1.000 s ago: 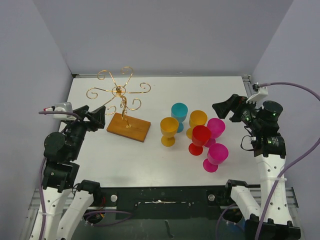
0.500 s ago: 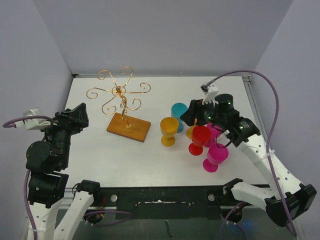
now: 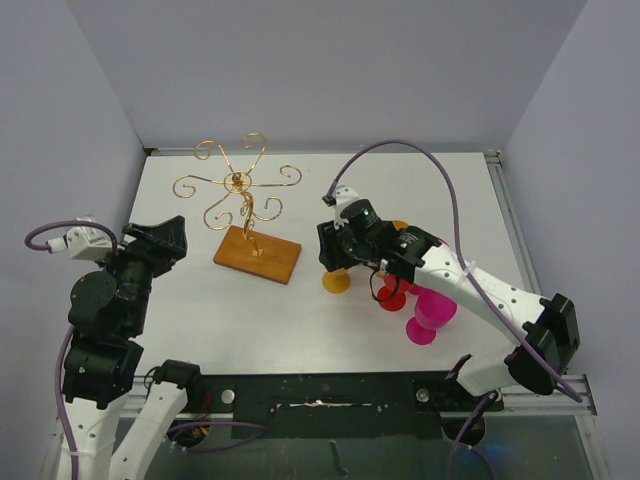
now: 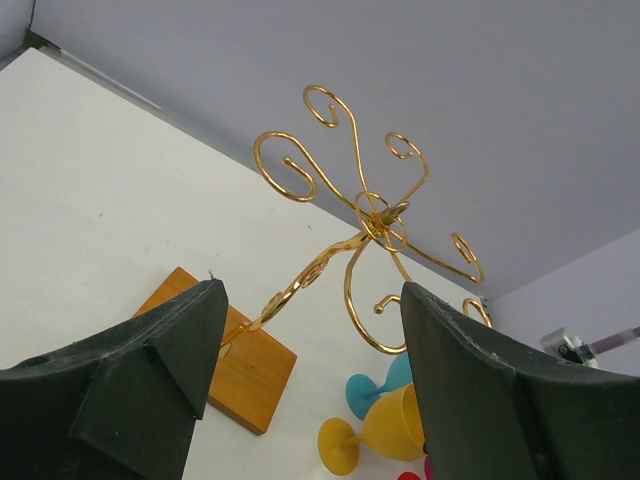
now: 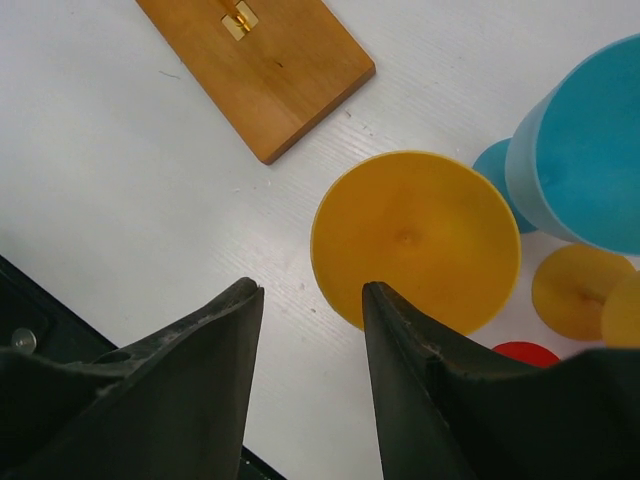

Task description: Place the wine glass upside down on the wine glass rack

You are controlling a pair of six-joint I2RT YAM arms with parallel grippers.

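Several glasses (image 3: 432, 310) stand right of the rack (image 3: 240, 185) on the counter (image 3: 420, 190). The right end effector (image 3: 336, 258) hangs over the upright yellow glass (image 3: 336, 281), the one nearest the rack.

Left wrist: the left end effector (image 4: 312, 290) gapes toward the rack, probably waiting.

Right wrist: the fingers are apart at the glass's rim, apparently lining up a grab.

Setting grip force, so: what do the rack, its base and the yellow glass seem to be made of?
The wine glass rack: thin metal wire with a shiny gold finish that shows glints. Its base: wood, brown with visible grain. The yellow wine glass: probably plastic, opaque, matte and evenly coloured.
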